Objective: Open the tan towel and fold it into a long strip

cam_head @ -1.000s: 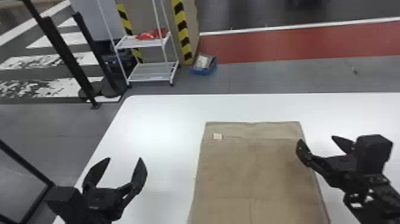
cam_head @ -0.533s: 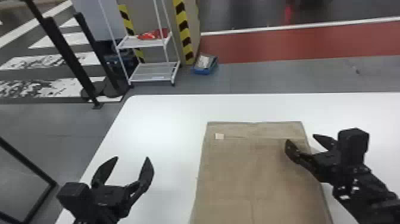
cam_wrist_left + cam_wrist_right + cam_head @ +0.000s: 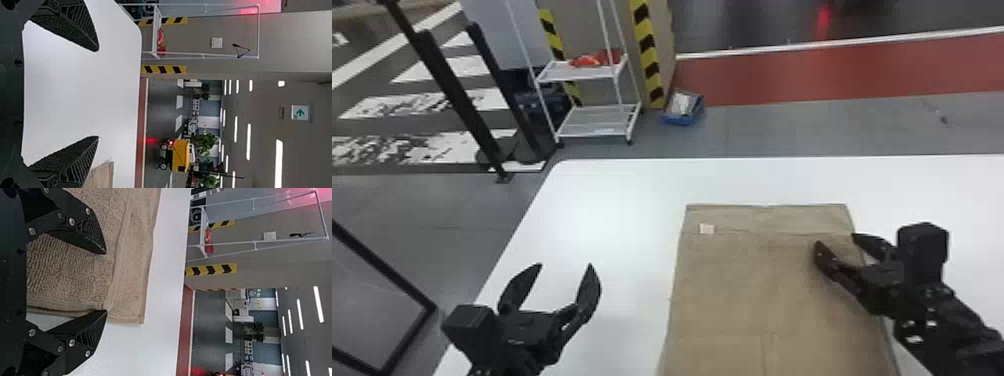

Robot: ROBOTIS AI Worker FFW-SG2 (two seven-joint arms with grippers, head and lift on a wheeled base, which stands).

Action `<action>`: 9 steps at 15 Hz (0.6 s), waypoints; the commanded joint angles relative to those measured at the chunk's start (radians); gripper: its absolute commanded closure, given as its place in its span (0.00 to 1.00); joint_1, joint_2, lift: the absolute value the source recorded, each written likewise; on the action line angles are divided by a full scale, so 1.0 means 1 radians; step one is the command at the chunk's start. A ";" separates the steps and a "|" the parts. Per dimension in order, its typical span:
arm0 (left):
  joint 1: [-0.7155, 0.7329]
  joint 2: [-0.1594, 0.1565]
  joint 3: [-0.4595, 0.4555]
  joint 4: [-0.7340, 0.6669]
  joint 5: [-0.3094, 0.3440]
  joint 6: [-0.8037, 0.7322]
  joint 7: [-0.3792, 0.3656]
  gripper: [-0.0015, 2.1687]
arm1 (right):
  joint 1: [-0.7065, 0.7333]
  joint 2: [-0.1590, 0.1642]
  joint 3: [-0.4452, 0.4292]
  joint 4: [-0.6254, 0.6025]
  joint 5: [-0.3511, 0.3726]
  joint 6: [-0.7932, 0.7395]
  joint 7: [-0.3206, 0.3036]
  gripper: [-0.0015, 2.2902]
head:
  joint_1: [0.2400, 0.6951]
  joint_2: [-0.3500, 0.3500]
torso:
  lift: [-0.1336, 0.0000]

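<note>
Plainly, the white table is seen beneath both sets of jaws, with the tan towel laid flat on it, mostly between them. At the towel's side edge, the jaws of the right gripper are held spread, one over the cloth and one beside it, while those of the left gripper are held wide apart above the table; beyond and left of the right jaws, a small pale label is seen on the towel.
</note>
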 commanded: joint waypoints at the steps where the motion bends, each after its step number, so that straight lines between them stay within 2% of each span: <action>1: 0.000 -0.007 0.001 0.001 0.000 0.000 0.000 0.04 | 0.003 0.000 0.000 -0.002 -0.001 -0.006 0.000 0.21 | 1.00 0.86 | 0.09; 9: 0.000 -0.007 -0.001 0.001 0.000 0.000 -0.002 0.04 | 0.005 0.000 -0.003 -0.014 0.000 -0.025 0.000 0.21 | 1.00 0.86 | 0.09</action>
